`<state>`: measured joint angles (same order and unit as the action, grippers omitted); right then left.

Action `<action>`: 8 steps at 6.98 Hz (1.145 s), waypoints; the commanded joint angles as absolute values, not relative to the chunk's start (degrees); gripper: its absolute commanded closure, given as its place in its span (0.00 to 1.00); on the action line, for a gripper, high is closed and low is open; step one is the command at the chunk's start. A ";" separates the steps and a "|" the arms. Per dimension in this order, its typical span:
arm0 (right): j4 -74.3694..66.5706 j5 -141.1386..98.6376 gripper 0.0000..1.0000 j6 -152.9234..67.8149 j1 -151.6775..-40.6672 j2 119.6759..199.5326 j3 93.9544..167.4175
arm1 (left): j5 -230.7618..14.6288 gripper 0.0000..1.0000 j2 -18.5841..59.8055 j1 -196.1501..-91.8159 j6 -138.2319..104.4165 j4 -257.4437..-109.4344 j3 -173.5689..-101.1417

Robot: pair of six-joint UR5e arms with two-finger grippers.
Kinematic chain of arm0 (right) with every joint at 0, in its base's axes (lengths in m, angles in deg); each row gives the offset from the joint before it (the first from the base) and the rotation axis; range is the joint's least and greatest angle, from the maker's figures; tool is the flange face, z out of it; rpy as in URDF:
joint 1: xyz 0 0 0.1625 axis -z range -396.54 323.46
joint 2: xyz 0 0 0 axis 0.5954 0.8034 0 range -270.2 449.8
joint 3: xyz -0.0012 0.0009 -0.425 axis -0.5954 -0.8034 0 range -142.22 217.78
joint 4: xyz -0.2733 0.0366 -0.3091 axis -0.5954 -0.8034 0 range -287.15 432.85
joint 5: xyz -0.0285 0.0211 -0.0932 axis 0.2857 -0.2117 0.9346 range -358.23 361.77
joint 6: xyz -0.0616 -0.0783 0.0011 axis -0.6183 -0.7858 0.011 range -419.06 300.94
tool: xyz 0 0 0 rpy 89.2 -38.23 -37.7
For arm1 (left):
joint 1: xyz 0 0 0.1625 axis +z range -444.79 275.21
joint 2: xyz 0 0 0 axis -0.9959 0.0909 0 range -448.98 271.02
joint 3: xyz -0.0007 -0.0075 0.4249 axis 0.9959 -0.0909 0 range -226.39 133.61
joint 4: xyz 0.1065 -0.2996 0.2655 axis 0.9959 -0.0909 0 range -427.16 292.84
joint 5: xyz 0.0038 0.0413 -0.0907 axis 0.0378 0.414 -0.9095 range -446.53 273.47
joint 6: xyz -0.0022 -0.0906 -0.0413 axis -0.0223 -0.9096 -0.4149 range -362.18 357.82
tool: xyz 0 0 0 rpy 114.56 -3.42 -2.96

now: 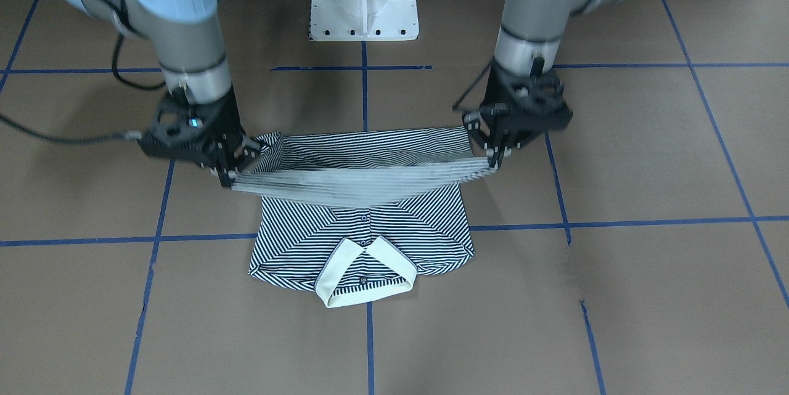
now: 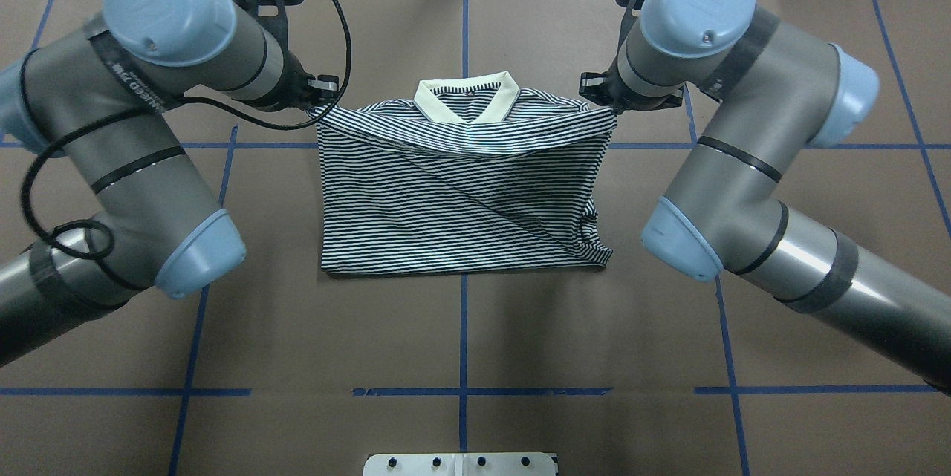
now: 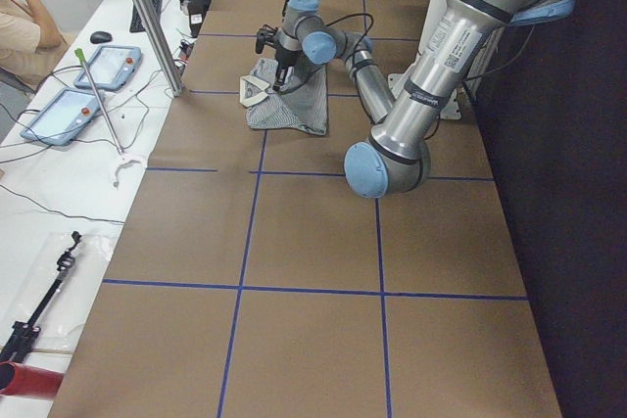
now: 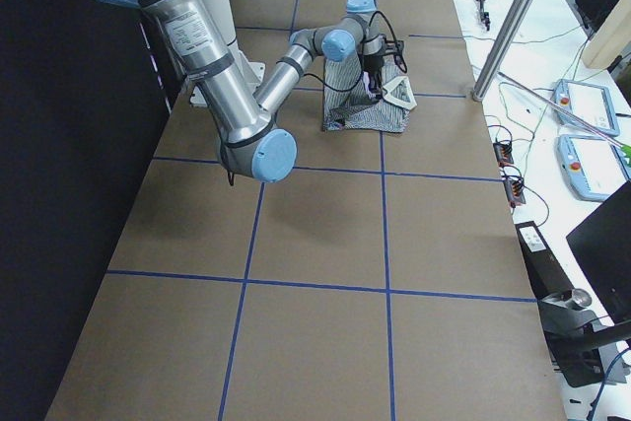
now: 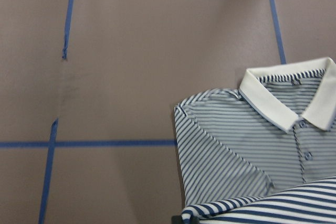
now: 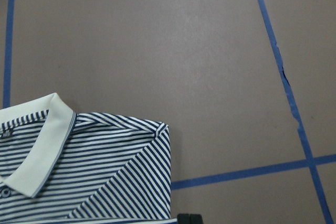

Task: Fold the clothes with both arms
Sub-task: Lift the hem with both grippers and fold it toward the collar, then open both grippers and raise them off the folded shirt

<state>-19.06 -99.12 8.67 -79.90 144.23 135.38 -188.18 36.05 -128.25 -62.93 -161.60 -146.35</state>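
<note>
The polo shirt (image 2: 461, 201) is laid in the middle of the table (image 2: 594, 327), with its white collar (image 2: 505, 101) pointed to the far side, away from the white pedestal base (image 1: 363, 0). Thin navy-and-white stripes are seen all over it. The sides are folded in, so that a near-square shape is formed and the stripes on the front run diagonally towards the placket, where small buttons (image 1: 365, 217) are seen below the open collar.

The hem (image 1: 363, 176) is held raised and stretched taut as a flat band between the two pincers, over the chest part of the shirt and near the collar. One corner of it is pinched by the left gripper (image 1: 493, 158), at the left of the shirt, and the other by the right gripper (image 1: 228, 170), at the right. Both sets of fingers are pressed together on the cloth. The rest of the body fabric is draped from this band down to the table, with some creasing at the near right corner.

In the overhead view the fingertips are hidden under the wrists. In the wrist views only a dark sliver of gripper is caught at the lower edge, and the raised cloth there is sharp. In the side views the shirt is small and partly covered by the arms. Blue tape lines (image 2: 463, 342) are crossed by the shirt and partly covered.
</note>
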 commanded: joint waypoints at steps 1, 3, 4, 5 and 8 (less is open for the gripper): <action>-7.79 -98.08 1.00 8.62 -81.10 139.57 118.62 | -186.22 1.00 38.80 -129.17 -62.38 -175.48 -129.85; -2.85 -95.97 1.00 8.71 -80.49 136.29 109.35 | -185.76 1.00 39.33 -129.09 -61.51 -178.16 -124.72; -2.74 -95.88 1.00 8.62 -79.88 136.29 109.32 | -185.76 1.00 39.34 -128.82 -61.50 -179.30 -124.26; -2.74 -95.96 1.00 8.62 -79.52 136.55 109.32 | -185.76 0.88 39.25 -128.65 -61.59 -179.57 -124.26; -2.65 -96.66 0.00 0.42 -81.26 137.26 111.24 | -186.46 0.00 35.93 -128.56 -60.10 -184.66 -128.96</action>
<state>-2.69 -96.09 5.54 -80.01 137.01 109.93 -186.00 37.92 -128.57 -60.62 -182.82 -125.77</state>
